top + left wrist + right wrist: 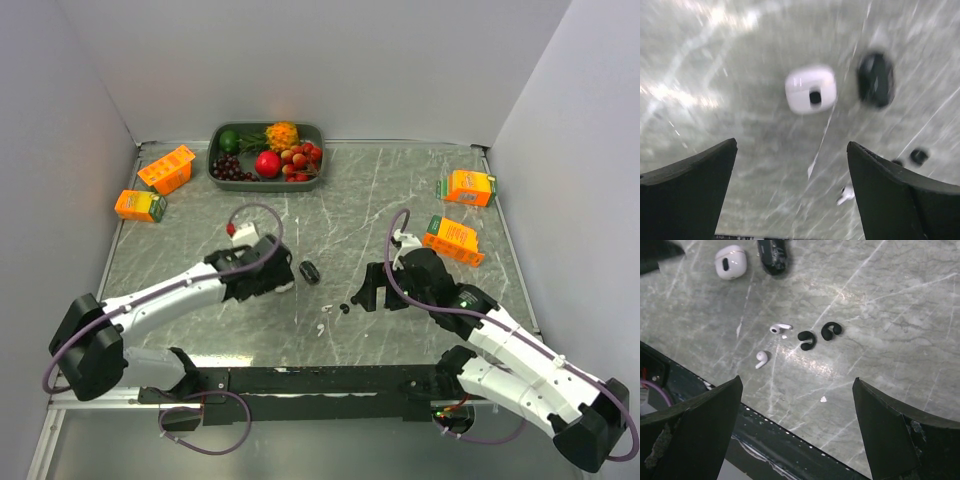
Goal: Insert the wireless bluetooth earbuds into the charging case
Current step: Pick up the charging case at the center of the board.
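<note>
Grey marble-patterned bench [350, 200] carries the white charging case [810, 90] with a black case [876, 80] just beside it; the left fingers [690, 192] are spread wide and empty, poised over the white case without touching it. Two white earbuds [780, 328] and two black earbuds [807, 340] lie loose on the bench near both cases, outside them. The right fingers [695, 432] are spread wide and empty above the earbuds.

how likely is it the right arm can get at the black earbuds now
Probably yes: the right claw hangs open facing the black earbuds, which lie bare on the table, nothing over them. The white earbuds lie close by and might get nudged.
</note>
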You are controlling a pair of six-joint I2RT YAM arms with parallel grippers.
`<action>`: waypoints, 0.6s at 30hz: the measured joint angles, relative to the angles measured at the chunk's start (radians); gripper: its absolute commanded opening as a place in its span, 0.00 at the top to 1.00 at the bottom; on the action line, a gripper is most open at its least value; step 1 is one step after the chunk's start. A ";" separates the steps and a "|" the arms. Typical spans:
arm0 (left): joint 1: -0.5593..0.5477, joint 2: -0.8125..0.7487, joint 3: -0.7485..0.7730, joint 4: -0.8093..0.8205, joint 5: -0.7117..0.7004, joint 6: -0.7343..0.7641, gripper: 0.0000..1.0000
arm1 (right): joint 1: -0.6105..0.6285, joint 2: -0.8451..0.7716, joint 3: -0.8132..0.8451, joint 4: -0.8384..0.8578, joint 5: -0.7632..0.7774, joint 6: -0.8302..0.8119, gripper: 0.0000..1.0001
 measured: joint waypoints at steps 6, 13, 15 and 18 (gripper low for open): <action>-0.111 0.029 -0.055 0.028 -0.002 -0.106 0.02 | 0.000 0.032 0.002 -0.019 0.010 -0.012 0.01; -0.095 0.156 -0.018 0.054 -0.031 -0.205 0.02 | 0.000 0.035 0.009 -0.026 0.009 -0.020 0.01; -0.082 0.179 -0.018 0.068 -0.031 -0.224 0.03 | 0.000 0.035 0.009 -0.027 0.009 -0.021 0.01; -0.055 0.209 -0.017 0.079 -0.032 -0.246 0.07 | 0.000 0.035 0.009 -0.030 0.009 -0.024 0.01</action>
